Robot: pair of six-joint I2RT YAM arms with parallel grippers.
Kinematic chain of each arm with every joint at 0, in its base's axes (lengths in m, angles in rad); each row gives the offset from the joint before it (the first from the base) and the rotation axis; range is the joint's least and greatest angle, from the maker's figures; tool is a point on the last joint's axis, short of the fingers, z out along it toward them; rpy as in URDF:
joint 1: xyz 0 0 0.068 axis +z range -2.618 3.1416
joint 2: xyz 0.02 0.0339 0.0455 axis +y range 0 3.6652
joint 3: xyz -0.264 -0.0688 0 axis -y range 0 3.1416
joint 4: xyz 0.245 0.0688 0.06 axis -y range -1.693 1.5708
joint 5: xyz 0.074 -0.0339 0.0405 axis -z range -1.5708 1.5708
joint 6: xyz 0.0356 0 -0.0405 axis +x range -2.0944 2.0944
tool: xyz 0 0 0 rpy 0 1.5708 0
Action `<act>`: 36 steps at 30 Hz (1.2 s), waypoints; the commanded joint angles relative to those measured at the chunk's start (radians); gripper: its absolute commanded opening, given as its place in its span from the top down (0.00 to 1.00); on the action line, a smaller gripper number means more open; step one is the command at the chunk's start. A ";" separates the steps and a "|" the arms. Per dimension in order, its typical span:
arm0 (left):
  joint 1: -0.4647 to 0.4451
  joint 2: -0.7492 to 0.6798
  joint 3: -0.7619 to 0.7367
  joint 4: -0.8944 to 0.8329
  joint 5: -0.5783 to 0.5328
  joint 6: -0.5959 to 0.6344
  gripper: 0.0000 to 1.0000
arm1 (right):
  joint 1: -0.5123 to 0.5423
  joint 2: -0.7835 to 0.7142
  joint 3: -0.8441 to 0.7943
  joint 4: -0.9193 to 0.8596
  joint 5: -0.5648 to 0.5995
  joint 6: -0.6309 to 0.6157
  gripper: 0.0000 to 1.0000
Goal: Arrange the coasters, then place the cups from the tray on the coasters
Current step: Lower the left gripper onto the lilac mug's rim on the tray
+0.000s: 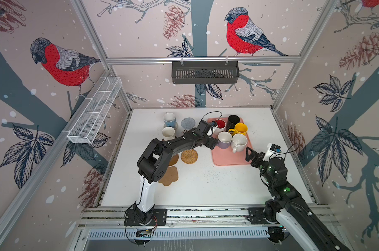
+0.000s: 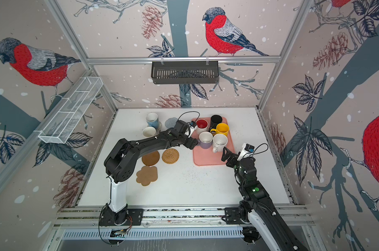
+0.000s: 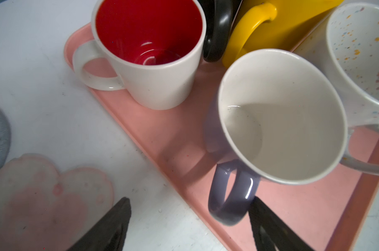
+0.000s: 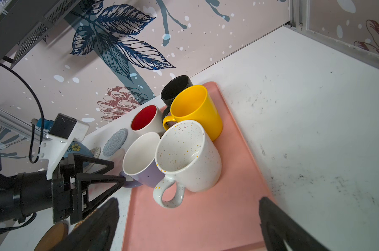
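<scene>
Top views: left gripper [image 1: 213, 145] sat at the left edge of the tray [image 1: 230, 159], tips just beside the lavender mug [image 1: 224, 139]. Right gripper [image 1: 250, 154] hovered above the tray's near right side, near the speckled mug [image 1: 239, 142]. Left wrist: jaws apart, lavender mug's handle [image 3: 230, 195] between the fingers, close to one, not clamped; contact unclear. Right wrist: jaws spread wide over bare tray, speckled mug just ahead, untouched.

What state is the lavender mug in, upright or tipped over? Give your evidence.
Upright. The lavender mug stands on its base on the pink tray, with its round mouth facing up and its empty white inside showing in the left wrist view.
</scene>
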State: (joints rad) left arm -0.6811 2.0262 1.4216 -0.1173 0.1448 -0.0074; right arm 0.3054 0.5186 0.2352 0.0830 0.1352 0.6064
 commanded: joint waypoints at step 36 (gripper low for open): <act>-0.028 0.054 0.022 0.038 0.199 0.060 0.58 | -0.001 0.016 -0.035 0.064 -0.012 0.038 0.01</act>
State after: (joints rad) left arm -0.7086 2.0777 1.4395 -0.0956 0.3363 0.0341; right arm 0.3046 0.5327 0.2100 0.0948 0.1276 0.6319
